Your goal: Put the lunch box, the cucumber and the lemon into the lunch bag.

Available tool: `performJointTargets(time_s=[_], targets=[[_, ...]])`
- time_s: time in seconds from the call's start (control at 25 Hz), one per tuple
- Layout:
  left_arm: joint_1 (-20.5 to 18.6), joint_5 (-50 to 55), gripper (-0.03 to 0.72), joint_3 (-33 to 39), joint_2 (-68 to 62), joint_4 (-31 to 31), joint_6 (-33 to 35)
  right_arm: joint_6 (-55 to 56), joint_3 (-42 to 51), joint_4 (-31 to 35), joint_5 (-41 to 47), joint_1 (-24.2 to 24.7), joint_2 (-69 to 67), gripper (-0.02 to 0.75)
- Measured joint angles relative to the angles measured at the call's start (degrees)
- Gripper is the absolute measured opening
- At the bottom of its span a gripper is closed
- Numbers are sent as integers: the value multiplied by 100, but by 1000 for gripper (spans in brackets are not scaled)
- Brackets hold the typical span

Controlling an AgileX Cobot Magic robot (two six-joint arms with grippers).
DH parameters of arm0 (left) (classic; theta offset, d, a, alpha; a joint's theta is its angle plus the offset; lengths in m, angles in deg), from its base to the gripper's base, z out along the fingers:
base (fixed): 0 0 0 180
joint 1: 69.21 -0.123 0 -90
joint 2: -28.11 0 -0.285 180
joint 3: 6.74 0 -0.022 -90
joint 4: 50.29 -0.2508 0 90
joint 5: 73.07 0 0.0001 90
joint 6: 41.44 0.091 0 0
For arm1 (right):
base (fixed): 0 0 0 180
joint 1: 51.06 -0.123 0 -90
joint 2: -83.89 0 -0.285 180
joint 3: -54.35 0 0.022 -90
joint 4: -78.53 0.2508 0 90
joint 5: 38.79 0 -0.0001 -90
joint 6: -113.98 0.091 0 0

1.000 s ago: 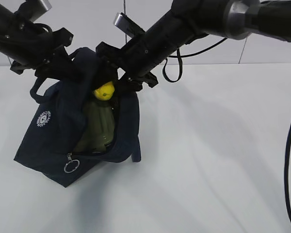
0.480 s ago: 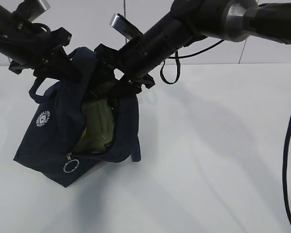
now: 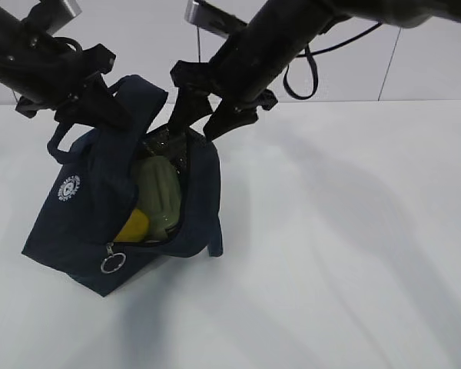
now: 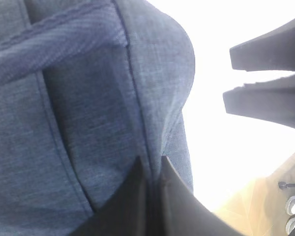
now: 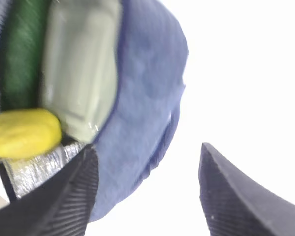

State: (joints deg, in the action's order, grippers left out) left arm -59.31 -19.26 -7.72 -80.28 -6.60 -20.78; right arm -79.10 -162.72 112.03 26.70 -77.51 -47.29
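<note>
The navy lunch bag (image 3: 77, 223) stands on the white table with its top open. Inside it are the lunch box with its sage-green lid (image 3: 160, 196), the lemon (image 3: 133, 226) low beside it, and the cucumber (image 5: 20, 49), which shows dark green in the right wrist view. My left gripper (image 3: 115, 115) is shut on the bag's upper fabric edge (image 4: 152, 169) and holds it up. My right gripper (image 3: 196, 123) is open and empty just above the bag's opening; the lemon (image 5: 24, 132) and the lid (image 5: 81, 69) lie beyond its fingers.
The bag's zipper ring pull (image 3: 111, 264) hangs at the front and the white logo (image 3: 69, 187) is on its left side. The white table (image 3: 346, 254) extends to the right. A black cable (image 3: 296, 73) hangs from the right arm.
The lemon left my right gripper and now lies low inside the bag beside the lunch box. My right gripper has opened and lifted up out of the opening. The left arm has stayed still.
</note>
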Motion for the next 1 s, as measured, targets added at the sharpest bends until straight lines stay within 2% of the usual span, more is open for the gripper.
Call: performJointTargets(time_s=[0.2, 0.36, 0.56, 0.68, 0.8, 1.0], targets=[[0, 0, -8, 0, 0, 0, 0, 426, 15, -1130, 122, 0, 127, 484], [0, 0, -8, 0, 0, 0, 0, 580, 374, -1210, 37, 0, 225, 484], [0, 4, -8, 0, 0, 0, 0, 591, 1815, -1154, -1060, 0, 953, 484], [0, 4, -8, 0, 0, 0, 0, 591, 2979, -855, -2128, 0, 1556, 484], [0, 4, -8, 0, 0, 0, 0, 467, 3804, -224, -2945, 0, 1886, 484], [0, 13, -8, 0, 0, 0, 0, -198, 4110, 904, -3242, 12, 1900, 484]])
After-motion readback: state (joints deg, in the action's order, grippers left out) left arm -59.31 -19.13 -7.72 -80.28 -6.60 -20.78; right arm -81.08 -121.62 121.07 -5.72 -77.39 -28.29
